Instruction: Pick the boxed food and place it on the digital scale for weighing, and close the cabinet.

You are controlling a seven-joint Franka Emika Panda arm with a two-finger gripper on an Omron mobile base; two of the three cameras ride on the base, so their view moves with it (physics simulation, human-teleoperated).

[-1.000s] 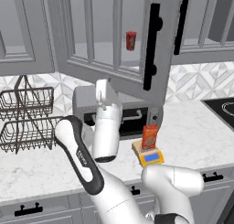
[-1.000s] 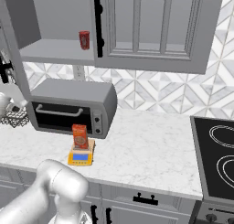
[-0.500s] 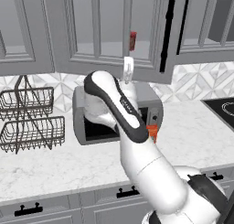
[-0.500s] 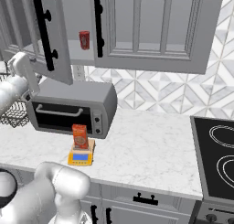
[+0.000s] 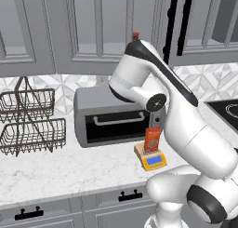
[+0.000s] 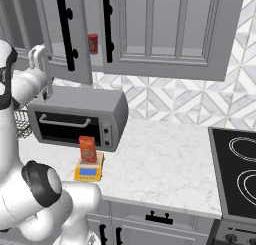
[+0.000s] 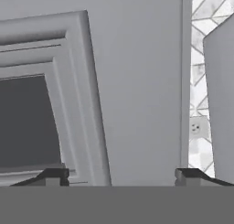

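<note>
- Box (image 6: pixel 87 149) sits upright on the scale (image 6: pixel 89 172), near the counter's (image 6: pixel 160 174) front edge — ready to weigh.
- Gripper (image 7: pixel 122 178) spread wide, empty, flat against the cabinet door (image 7: pixel 137 81) — a push looks next, since it's ajar.

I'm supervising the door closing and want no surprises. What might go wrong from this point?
The cabinet door is not flush yet, so a slipping push by the open gripper could leave it ajar. The arm's elbow hangs clear of the boxed food on the digital scale, but a low swing might topple it.
</note>
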